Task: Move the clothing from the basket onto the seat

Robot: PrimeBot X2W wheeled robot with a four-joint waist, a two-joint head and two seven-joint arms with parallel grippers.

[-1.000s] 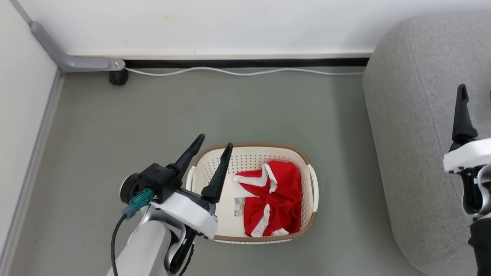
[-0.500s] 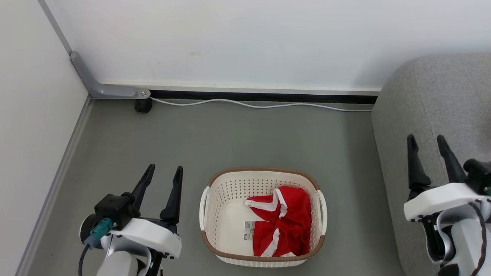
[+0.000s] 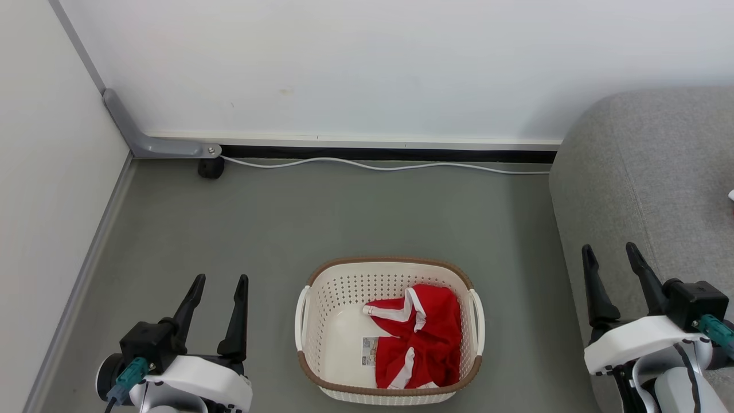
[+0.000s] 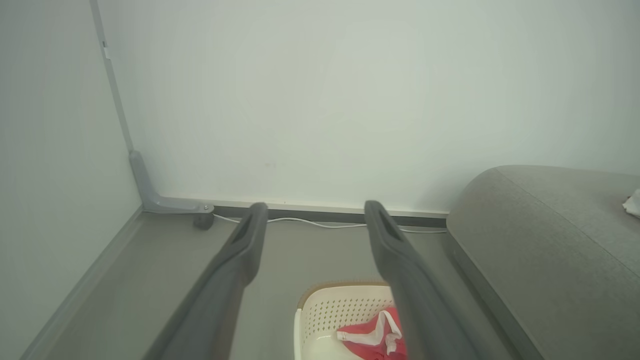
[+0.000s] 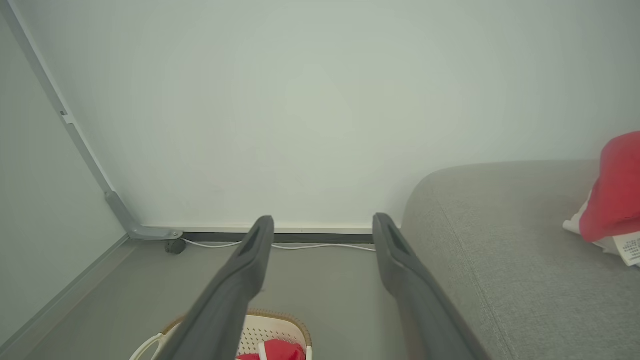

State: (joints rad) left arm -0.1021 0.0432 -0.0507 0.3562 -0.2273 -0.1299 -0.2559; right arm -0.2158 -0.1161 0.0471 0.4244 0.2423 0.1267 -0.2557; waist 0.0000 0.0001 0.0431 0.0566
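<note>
A cream-white basket [image 3: 321,321] with a brown rim stands on the grey floor, low in the head view. Crumpled red clothing [image 3: 427,338] with white trim fills its right half, and a label shows on its bare bottom. The grey seat [image 3: 642,189] rises at the right. Another red garment [image 5: 615,192] lies on the seat at the right edge of the right wrist view. My left gripper [image 3: 221,282] is open and empty, left of the basket. My right gripper [image 3: 610,250] is open and empty over the seat's near edge.
A white wall [image 3: 344,63] runs along the back with a black baseboard strip and a white cable [image 3: 373,166] along its foot. A grey bracket [image 3: 155,146] and small black wheel [image 3: 210,168] sit in the left corner. Open floor lies between wall and basket.
My left gripper has pulled back from over the basket to its left and lower in the view. The right gripper has also dropped lower. The camera tilted up, showing more wall.
</note>
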